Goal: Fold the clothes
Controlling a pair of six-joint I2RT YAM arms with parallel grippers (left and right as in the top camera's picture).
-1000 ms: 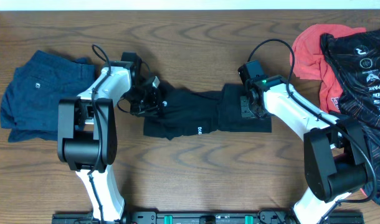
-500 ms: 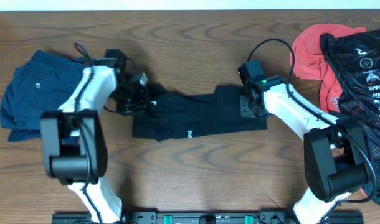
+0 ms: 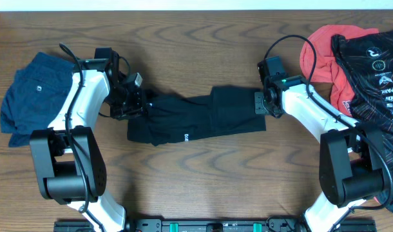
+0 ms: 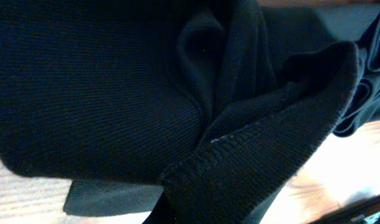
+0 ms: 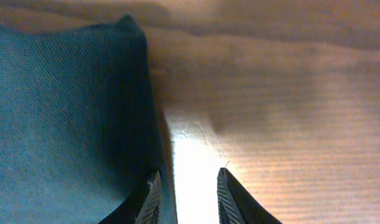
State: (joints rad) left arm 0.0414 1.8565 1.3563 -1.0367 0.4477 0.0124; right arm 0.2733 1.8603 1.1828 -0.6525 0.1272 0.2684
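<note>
The black trousers lie stretched in a band across the table's middle, a small white logo showing near the front edge. My left gripper is at their left end and shut on the bunched fabric, which fills the left wrist view and hides the fingers. My right gripper is at the trousers' right end. In the right wrist view it is open, with bare table between the fingertips and the trouser edge against the left finger. The navy blue shorts lie at the far left.
A red garment and a black jersey with white-and-red print are piled at the right edge, behind my right arm. The wooden table shows in front of the trousers.
My left gripper has moved left and pulled the trousers with it. My right gripper has shifted slightly back.
</note>
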